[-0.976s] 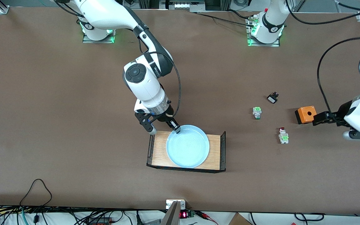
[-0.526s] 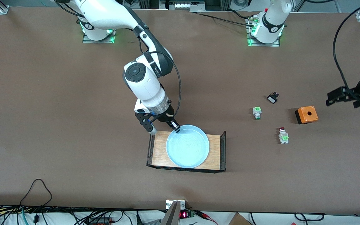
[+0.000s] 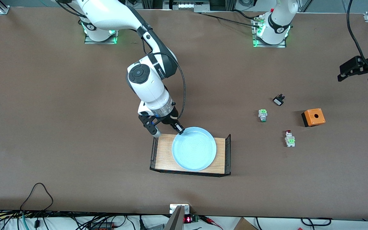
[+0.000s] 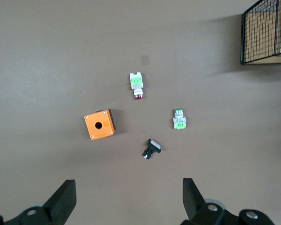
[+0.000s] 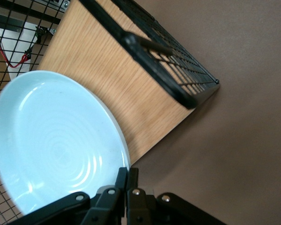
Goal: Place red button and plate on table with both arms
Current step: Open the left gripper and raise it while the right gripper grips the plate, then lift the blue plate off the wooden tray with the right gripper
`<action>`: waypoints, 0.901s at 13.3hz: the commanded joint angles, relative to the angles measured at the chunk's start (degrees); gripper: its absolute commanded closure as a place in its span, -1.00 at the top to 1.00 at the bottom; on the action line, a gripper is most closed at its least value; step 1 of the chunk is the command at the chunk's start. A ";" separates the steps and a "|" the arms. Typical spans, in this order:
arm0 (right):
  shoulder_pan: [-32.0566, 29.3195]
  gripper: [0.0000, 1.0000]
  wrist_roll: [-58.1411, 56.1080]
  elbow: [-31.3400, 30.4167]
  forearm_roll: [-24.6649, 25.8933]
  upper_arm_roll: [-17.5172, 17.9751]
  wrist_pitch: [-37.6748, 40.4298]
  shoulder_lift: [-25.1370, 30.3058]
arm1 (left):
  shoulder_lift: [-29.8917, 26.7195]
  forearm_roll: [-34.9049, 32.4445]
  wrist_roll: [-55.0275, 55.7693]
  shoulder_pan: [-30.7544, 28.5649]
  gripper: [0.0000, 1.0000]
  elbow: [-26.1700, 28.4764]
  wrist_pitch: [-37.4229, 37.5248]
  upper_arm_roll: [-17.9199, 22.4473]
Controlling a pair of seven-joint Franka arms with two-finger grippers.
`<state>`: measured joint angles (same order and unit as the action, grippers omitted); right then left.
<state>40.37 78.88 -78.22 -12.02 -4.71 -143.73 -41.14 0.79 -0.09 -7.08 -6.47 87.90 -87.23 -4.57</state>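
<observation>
Brown table (image 3: 59, 111), right tool (image 3: 180, 130) pinching plate (image 3: 194, 153) rim

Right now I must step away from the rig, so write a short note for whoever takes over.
Right gripper: shut on the plate rim, over the wooden tray.
Left gripper: open, empty, up over the table at the left arm's end.
Red button: already on the table, near the orange box, green-capped switch and black switch.
Left: move the plate from tray to table.
</observation>
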 commanded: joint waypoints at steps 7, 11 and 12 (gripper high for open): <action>0.85 -1.00 0.92 1.49 -1.25 -0.12 -0.95 1.06 | -2.65 -1.49 0.40 0.57 1.00 6.42 -6.02 -0.27; 0.67 -1.00 0.83 1.49 -1.34 -0.12 5.10 5.44 | -2.46 -1.67 -0.12 5.15 1.00 5.97 -4.36 4.84; 0.50 -1.00 0.75 1.49 -1.34 -0.21 6.51 6.50 | -2.38 -1.67 -0.04 5.06 1.00 5.97 -4.27 4.84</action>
<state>40.91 79.32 -76.36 -12.37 -4.65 -140.77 -37.77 -2.40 -0.11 -7.08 -2.37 95.59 -92.98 -0.76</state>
